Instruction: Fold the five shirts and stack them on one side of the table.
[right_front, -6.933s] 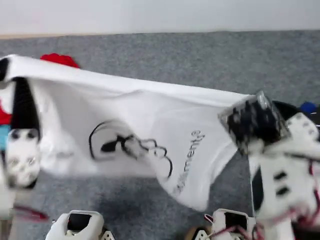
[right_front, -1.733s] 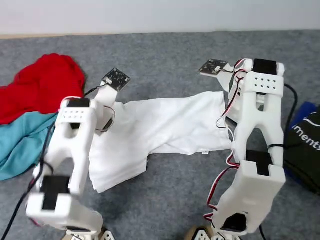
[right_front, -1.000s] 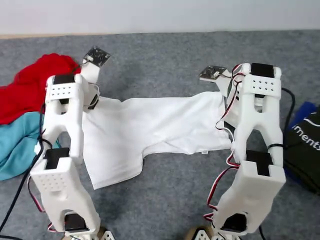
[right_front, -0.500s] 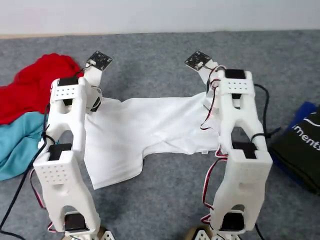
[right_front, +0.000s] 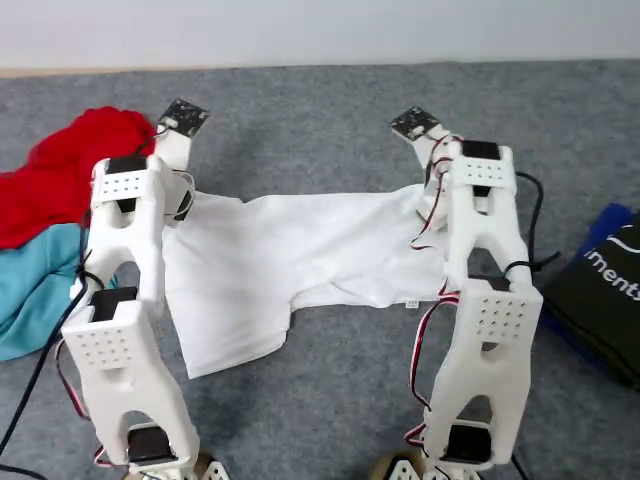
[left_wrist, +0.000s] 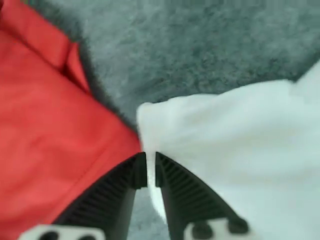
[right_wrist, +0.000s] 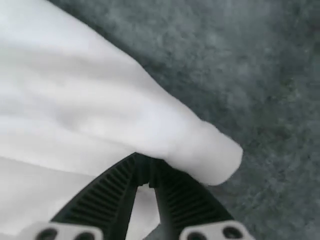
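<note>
A white shirt (right_front: 290, 260) lies spread across the middle of the grey table (right_front: 330, 110), one sleeve hanging toward the front. My left gripper (left_wrist: 150, 167) is at the shirt's far left corner, jaws pinched on the white shirt (left_wrist: 225, 145) edge beside the red shirt (left_wrist: 45, 135). My right gripper (right_wrist: 144, 176) is at the far right corner, shut on a rolled fold of the white shirt (right_wrist: 100, 120). In the high view both arms stretch over the cloth's two ends, the left gripper (right_front: 182, 200) and right gripper (right_front: 432, 195) low against the table.
A crumpled red shirt (right_front: 70, 170) and a teal shirt (right_front: 30, 290) lie heaped at the left edge. A dark shirt with a blue one (right_front: 605, 285) beneath sits at the right edge. Bare grey table lies beyond and in front of the white shirt.
The white shirt, first held up stretched between both grippers, now lies flat. The left arm pulled its corner out to the far left; the right arm swung left, then slightly back right.
</note>
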